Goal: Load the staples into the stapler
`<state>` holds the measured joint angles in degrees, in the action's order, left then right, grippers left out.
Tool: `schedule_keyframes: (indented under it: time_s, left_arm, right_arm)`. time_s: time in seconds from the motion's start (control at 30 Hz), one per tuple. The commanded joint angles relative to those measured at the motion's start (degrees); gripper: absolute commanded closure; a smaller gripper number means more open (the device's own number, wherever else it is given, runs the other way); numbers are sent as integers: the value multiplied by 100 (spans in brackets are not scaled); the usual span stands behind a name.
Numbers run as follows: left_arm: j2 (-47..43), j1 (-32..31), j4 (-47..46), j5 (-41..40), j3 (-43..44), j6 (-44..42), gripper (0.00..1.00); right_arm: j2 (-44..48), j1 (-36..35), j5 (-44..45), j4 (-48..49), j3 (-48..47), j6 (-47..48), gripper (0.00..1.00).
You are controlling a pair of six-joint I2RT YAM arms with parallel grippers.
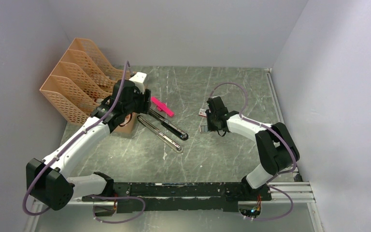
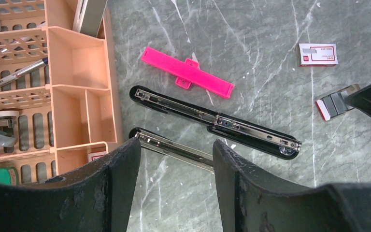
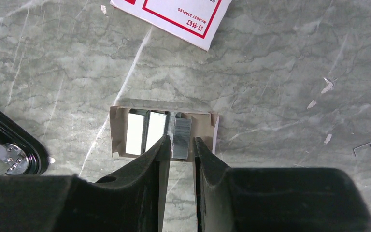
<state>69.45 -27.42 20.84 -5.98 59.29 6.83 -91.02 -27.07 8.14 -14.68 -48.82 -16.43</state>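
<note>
Where the right end effector (image 3: 180,142) meets the small open card tray (image 3: 118,126), its jaws stand narrow, one fingertip (image 3: 163,147) on either side of a silvery metal strip of staples (image 3: 182,129), not yet closed against it. Three such strips show in the one tray, the one between the fingertips the farthest from the black long-bodied stapler (image 2: 212,120). That tray rests on the green marbled desk (image 3: 294,96), off the stapler's free end, with one white box with red print (image 3: 174,14) just beyond it, farther from the stapler. The left end effector (image 2: 176,144) hangs over the stapler bodies with its jaws about half open, holding nothing and touching nothing. Two separate long stapler bodies lie there side by side, each showing a silver rail; the nearer one passes under those left jaws. One bright pink plastic bar (image 2: 187,72) lies just beside the farther stapler body, and one peach plastic organiser (image 2: 72,63) stands at the stapler bodies' end away from the tray.
</note>
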Motion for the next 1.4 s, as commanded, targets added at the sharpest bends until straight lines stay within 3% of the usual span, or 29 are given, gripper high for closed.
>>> schedule_keyframes:
  time_s: [0.0, 0.6, 1.0, 1.37]
  left_arm:
    - [-1, 52, -124, 114, -27, -53, 39]
    - [-2, 61, -108, 127, -40, -66, 39]
    - [-10, 69, -113, 123, -49, -72, 40]
    - [7, 79, -121, 150, -58, -77, 40]
  right_arm:
    - [-94, -18, -26, 9, -66, 17, 72]
    - [-386, -18, -69, -64, -125, 62, 72]
    - [-26, -34, 187, -28, -131, 52, 88]
    - [186, -68, 284, -190, -229, 127, 92]
